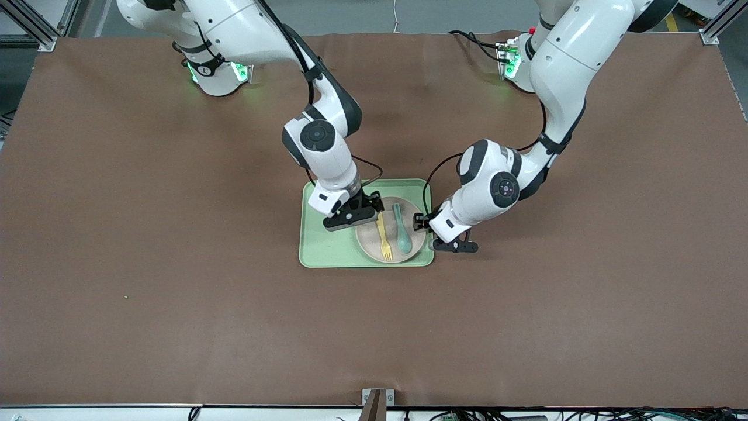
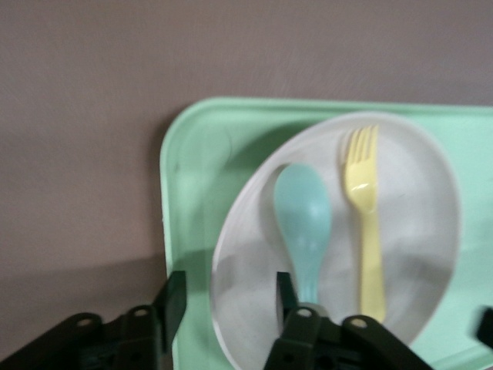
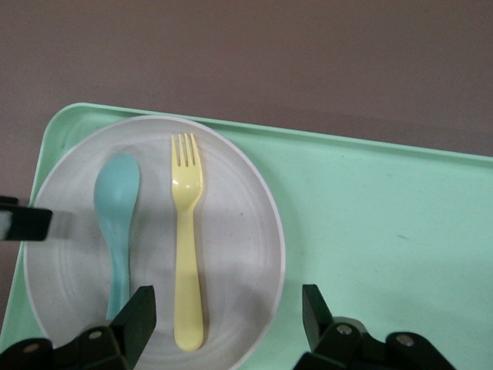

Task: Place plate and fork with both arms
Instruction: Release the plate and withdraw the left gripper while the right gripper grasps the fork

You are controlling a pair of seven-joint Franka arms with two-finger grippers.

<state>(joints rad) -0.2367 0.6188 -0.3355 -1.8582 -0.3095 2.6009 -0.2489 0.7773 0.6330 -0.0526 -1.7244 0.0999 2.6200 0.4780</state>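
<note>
Fork (image 1: 384, 235) lies on plate (image 1: 390, 237) in tray (image 1: 327, 245) | right gripper (image 3: 223, 320) spread above fork handle | left gripper (image 2: 225, 304) spread at plate rim | nothing lifted yet

The right gripper (image 1: 357, 215) hides part of the plate (image 1: 369, 241) rim

A brown mat (image 1: 175, 263) covers the whole bench (image 1: 87, 405), and the light on it is even. Grey floor (image 1: 409, 14) shows along the top edge, with metal frame bars (image 1: 35, 26) at the corners. Cables (image 1: 584, 415) lie along the bottom edge.
</note>
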